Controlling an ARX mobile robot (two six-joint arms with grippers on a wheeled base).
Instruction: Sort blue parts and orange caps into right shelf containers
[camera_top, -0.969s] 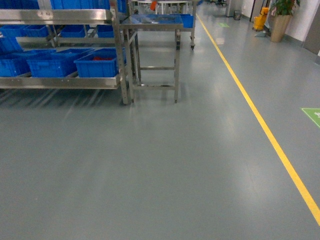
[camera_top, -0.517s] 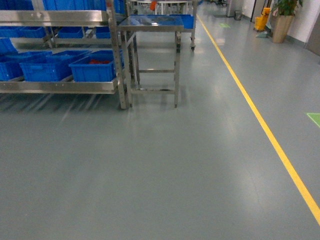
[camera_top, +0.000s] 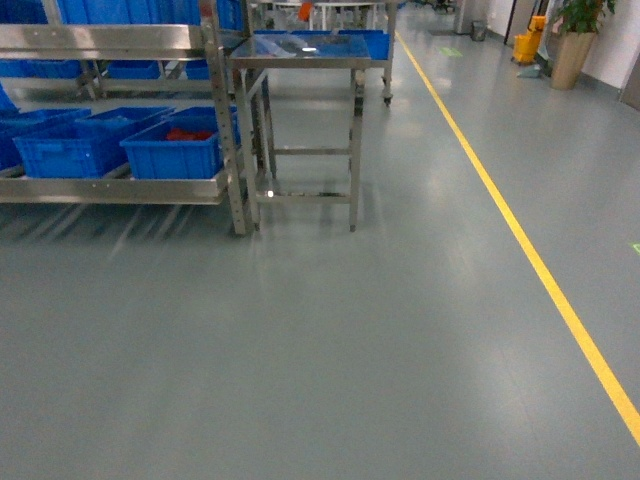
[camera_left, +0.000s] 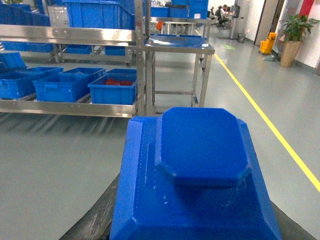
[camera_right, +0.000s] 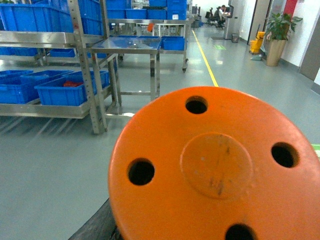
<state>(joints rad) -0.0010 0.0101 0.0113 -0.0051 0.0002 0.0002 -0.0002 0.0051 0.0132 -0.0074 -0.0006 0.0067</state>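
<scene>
You have a chunky bright-blue plastic part (camera_left: 200, 175) filling the lower half of the left wrist view: a broad, bevelled base with a raised, flat, eight-sided block on top, its surface finely textured. It sits right against the camera, in front of the steel shelf rack (camera_left: 70, 35), which stands well beyond it across the grey floor (camera_top: 320, 340). The left gripper's fingers pinch the part. In the right wrist view a round bright-orange plastic cap (camera_right: 215, 175) does the same: a smooth disc face with a shallow, scuffed circular boss at its centre and four round holes spaced around it. The right gripper's fingers grip the cap. From the head view, neither arm shows; the rack stands at upper left, carrying blue plastic bins (camera_top: 170, 150), the nearest one holding red-orange pieces (camera_top: 188, 134). Just right of the rack stands a small steel table (camera_top: 300, 50), and farther right a yellow floor line (camera_top: 520, 240) runs away.
</scene>
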